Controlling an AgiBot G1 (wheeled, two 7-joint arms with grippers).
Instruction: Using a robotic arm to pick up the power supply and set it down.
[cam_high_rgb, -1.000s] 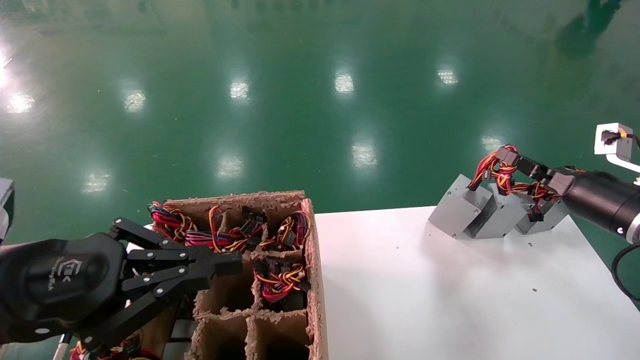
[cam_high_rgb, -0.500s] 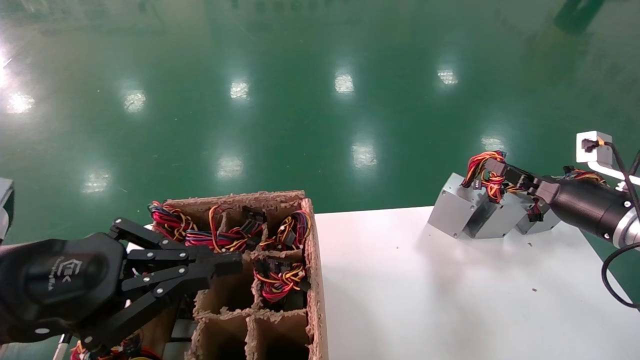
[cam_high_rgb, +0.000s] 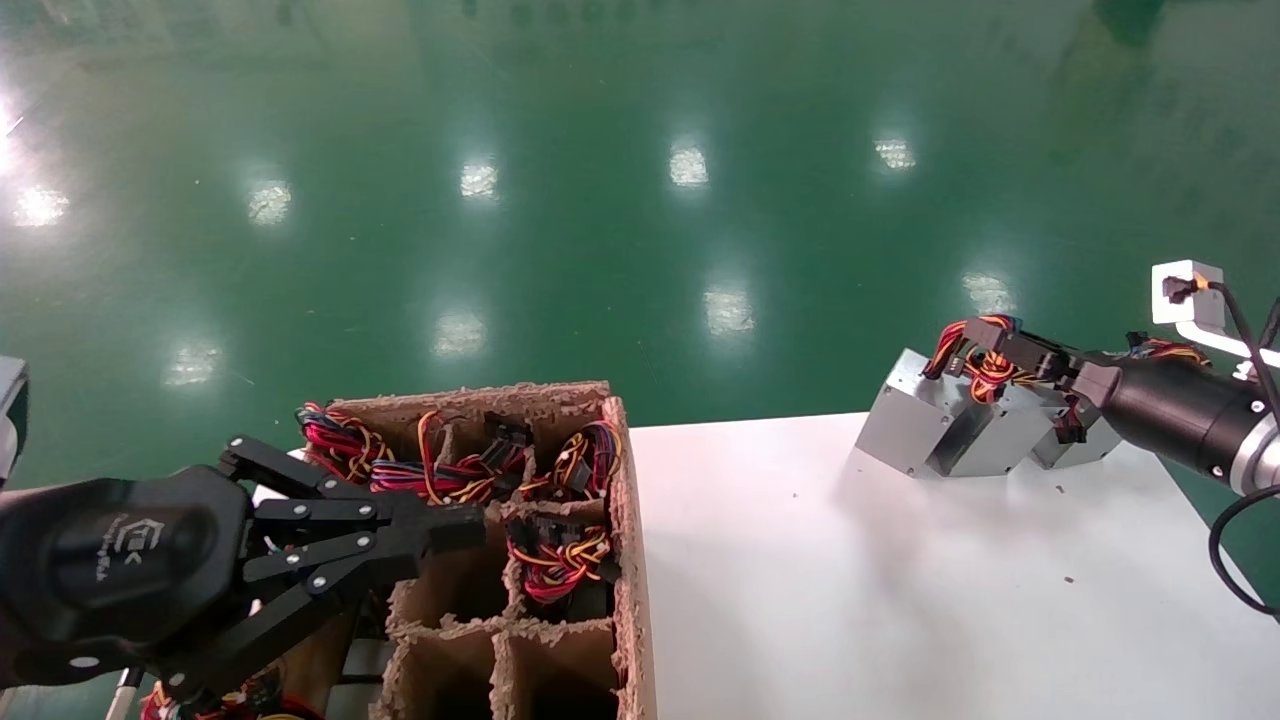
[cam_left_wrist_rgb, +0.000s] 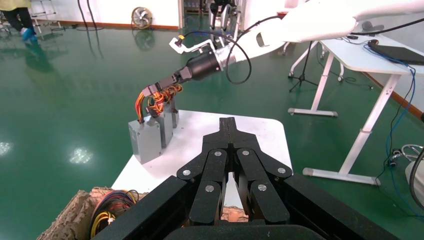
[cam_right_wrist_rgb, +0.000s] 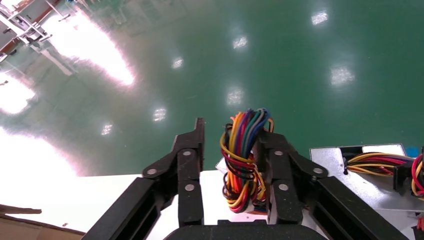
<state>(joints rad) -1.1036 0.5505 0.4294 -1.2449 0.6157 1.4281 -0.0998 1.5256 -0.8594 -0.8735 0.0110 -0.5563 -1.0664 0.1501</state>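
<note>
Three silver-grey power supply boxes stand side by side at the far right of the white table. The leftmost power supply trails a red, yellow and orange wire bundle upward. My right gripper hangs just above that box and is open. The bundle runs between its fingers and leans on one finger, with a gap to the other. My left gripper is shut on nothing and hovers over the cardboard box.
A cardboard box with divider cells sits left of the table; wired units fill its far cells and the near cells look dark. The neighbouring power supply lies close beside the right gripper. Green floor surrounds the table.
My right gripper has sunk and drifted left, and the wire bundle has come down with it toward the leftmost box. The left arm has not moved.
</note>
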